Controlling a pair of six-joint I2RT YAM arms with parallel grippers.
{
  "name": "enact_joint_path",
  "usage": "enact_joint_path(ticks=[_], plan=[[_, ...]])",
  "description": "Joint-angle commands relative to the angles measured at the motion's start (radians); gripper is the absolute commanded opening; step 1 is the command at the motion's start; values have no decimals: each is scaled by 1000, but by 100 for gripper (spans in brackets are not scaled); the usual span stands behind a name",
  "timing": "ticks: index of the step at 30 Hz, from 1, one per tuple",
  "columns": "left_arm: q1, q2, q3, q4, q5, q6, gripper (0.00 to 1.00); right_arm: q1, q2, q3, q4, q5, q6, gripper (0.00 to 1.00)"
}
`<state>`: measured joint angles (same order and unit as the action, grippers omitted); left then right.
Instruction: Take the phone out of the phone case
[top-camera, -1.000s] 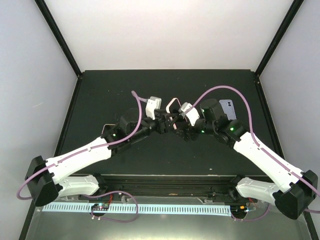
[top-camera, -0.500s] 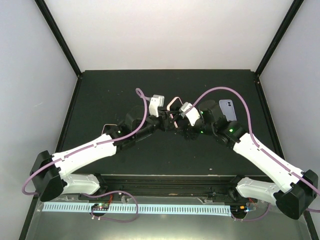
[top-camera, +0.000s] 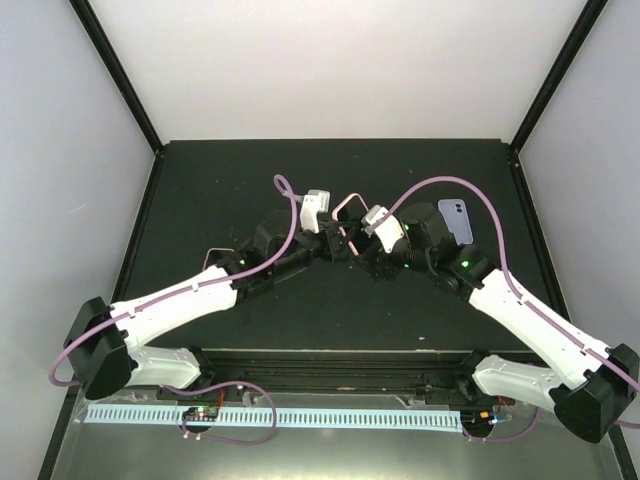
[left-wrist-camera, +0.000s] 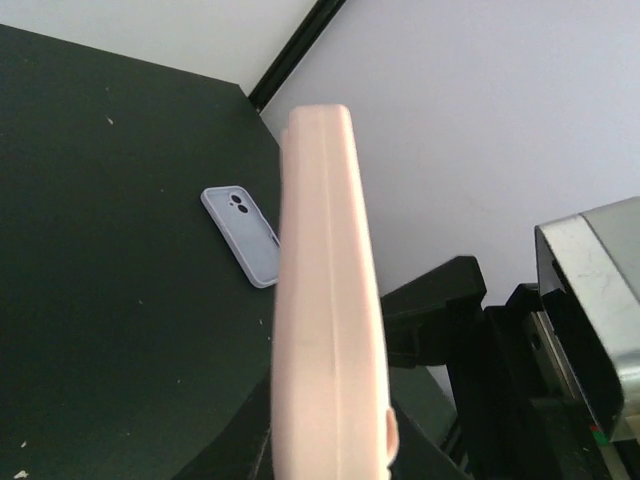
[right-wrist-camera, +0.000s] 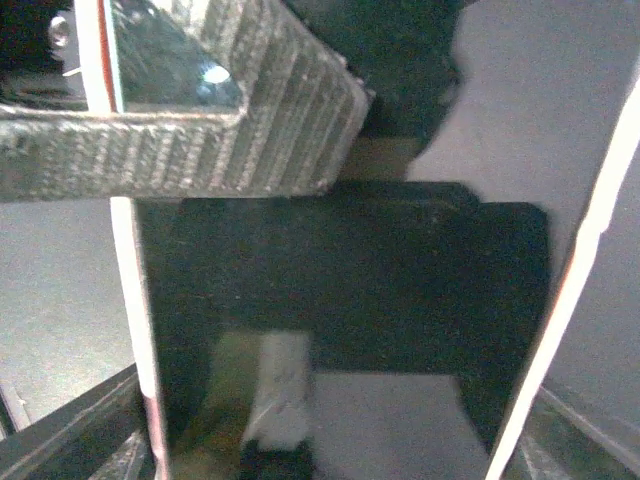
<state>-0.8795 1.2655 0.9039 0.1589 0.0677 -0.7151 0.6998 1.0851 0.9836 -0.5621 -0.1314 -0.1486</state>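
A pink phone case (top-camera: 348, 206) is held up in the air at the table's middle, between both grippers. The left wrist view shows it edge-on as a tall pink band (left-wrist-camera: 325, 300). My left gripper (top-camera: 335, 243) is shut on that edge. In the right wrist view the phone's glossy black screen (right-wrist-camera: 340, 300) fills the frame, with the case's pale rim (right-wrist-camera: 125, 300) down both sides. My right gripper (top-camera: 362, 246) grips the case across its width from the right. A textured finger of the left gripper (right-wrist-camera: 200, 130) lies over the phone's upper corner.
A lavender case (top-camera: 455, 218) with two camera holes lies flat at the table's back right, also in the left wrist view (left-wrist-camera: 245, 235). Black frame posts stand at the table's back corners. Purple cables arch over both arms.
The left gripper has moved slightly up and right with the pink case, still closed on its edge. The right gripper has kept its hold and shifted slightly.
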Motion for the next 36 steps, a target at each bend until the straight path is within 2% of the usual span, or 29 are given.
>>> enact_joint_path(ticks=[1, 3, 8, 11, 14, 17, 23, 27, 32, 36], plan=[[28, -5, 35, 49, 74, 17, 5, 9, -38, 17, 54, -88, 1, 92], [59, -26, 33, 49, 132, 39, 4, 8, -45, 20, 43, -88, 6, 99], [202, -90, 52, -17, 369, 129, 3, 6, -79, 32, -10, -125, -6, 100], [256, -108, 90, -115, 499, 262, 2, 2, -97, 35, -33, -183, -13, 100], [271, -108, 125, -203, 565, 361, 2, -4, -112, 31, -47, -284, -31, 100], [274, -114, 120, -178, 700, 401, 2, -6, -102, 41, -87, -371, -41, 99], [274, -161, 150, -192, 883, 431, 1, -5, -39, 123, -214, -448, -61, 90], [274, -215, 158, -248, 899, 480, 2, -5, -31, 162, -286, -564, -185, 85], [274, -321, 73, -239, 851, 562, 2, -4, -50, 144, -321, -741, -292, 83], [276, -362, 0, -164, 861, 542, 2, -4, -46, 144, -324, -781, -320, 79]])
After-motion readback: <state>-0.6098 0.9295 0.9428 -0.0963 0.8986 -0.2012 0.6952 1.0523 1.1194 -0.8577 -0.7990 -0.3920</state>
